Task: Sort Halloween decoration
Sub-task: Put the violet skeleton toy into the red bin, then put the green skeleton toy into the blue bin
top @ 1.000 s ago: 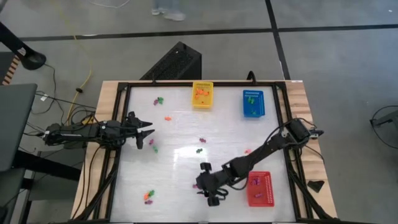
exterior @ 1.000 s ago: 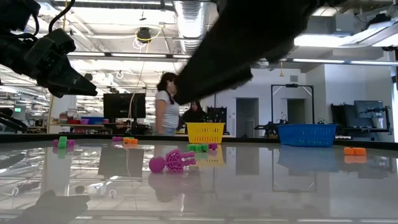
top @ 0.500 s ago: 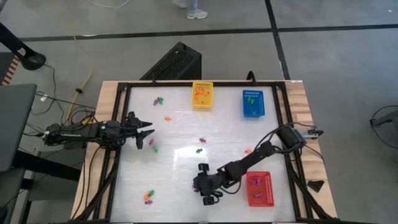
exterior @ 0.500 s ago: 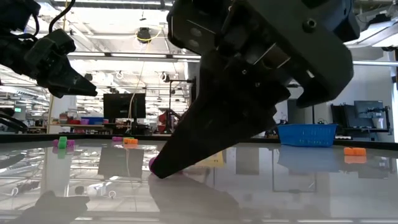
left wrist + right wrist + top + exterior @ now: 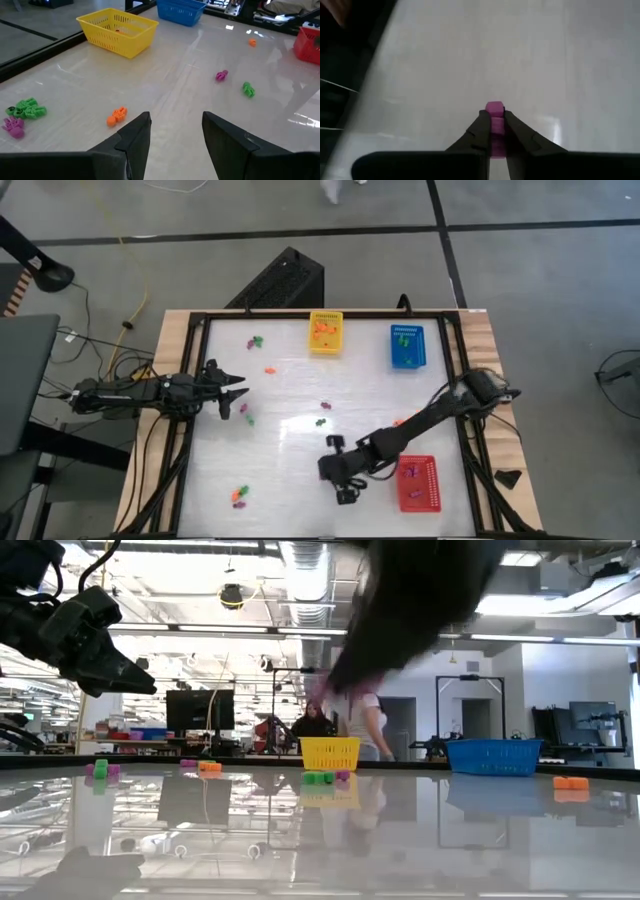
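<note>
Small orange, green and purple trinkets lie scattered on the white table (image 5: 290,450): a green and a purple one (image 5: 255,341) at the far left, an orange one (image 5: 270,368), a purple one (image 5: 325,406) and a green one (image 5: 321,421) mid-table, and several (image 5: 238,495) near the front left. My right gripper (image 5: 328,470) (image 5: 494,114) hangs above the near middle of the table, shut on a purple trinket (image 5: 494,107). My left gripper (image 5: 240,392) (image 5: 175,130) waits open at the left edge, above the table. My right gripper pinches the purple trinket between its two fingertips (image 5: 481,122). The trinket's far end (image 5: 494,106) sticks out just past the tips. The fingers slant down toward the table's near left. The trinket is lifted clear of the table.
A yellow basket (image 5: 326,333) and a blue basket (image 5: 407,345) stand at the far edge, and a red basket (image 5: 419,483) stands at the near right beside my right arm. An orange trinket (image 5: 398,422) lies close to that arm. A person stands in the room beyond the table (image 5: 372,725).
My right gripper dipped to the table over the purple trinket lying near the front middle, took hold of it and rose again. The trinket has left the table and now sits between the fingers. A person in the room behind has walked to the right.
</note>
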Robot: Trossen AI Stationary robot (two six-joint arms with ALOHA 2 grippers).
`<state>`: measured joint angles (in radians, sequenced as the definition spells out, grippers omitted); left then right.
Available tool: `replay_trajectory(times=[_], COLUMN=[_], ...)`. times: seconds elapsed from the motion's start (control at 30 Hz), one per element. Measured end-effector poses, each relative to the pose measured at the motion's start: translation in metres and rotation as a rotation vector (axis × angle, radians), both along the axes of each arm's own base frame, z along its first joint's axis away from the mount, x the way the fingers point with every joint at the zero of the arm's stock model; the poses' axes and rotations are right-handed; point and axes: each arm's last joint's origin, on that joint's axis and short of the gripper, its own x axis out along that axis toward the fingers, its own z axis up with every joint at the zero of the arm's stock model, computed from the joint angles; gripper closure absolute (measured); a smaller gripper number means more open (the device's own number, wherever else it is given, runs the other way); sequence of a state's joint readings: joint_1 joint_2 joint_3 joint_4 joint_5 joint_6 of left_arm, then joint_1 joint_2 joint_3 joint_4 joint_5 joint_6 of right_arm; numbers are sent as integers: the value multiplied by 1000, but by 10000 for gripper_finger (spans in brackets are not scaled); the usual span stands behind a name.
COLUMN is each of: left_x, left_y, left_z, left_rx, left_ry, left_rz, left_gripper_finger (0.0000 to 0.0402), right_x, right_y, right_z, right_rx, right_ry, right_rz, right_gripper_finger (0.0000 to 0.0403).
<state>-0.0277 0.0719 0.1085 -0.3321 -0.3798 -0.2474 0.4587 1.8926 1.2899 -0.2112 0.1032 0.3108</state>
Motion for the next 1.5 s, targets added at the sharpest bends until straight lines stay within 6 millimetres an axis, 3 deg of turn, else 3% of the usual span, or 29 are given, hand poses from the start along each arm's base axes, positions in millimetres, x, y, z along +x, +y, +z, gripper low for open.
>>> replay_trajectory(times=[0.13, 0.3, 0.47, 0.63, 1.0, 1.4, 1.5], left_x=[0, 0, 0, 0, 0, 0, 0], left_y=[0, 0, 0, 0, 0, 0, 0], left_z=[0, 0, 0, 0, 0, 0, 0], left_rx=[0, 0, 0, 0, 0, 0, 0], left_ry=[0, 0, 0, 0, 0, 0, 0], left_rz=[0, 0, 0, 0, 0, 0, 0], left_gripper_finger=[233, 233, 233, 233, 233, 233, 233], right_x=[-32, -86, -130, -154, -173, -171, -168], right_y=[-4, 4, 15, 25, 21, 19, 18], right_z=[44, 72, 73, 65, 60, 60, 60], right_rx=[117, 190, 150, 108, 60, 71, 46], right_ry=[124, 331, 542, 656, 734, 755, 691], right_rz=[-131, -263, -445, -577, -819, -818, -793], right_gripper_finger=[344, 344, 328, 326, 312, 195, 179])
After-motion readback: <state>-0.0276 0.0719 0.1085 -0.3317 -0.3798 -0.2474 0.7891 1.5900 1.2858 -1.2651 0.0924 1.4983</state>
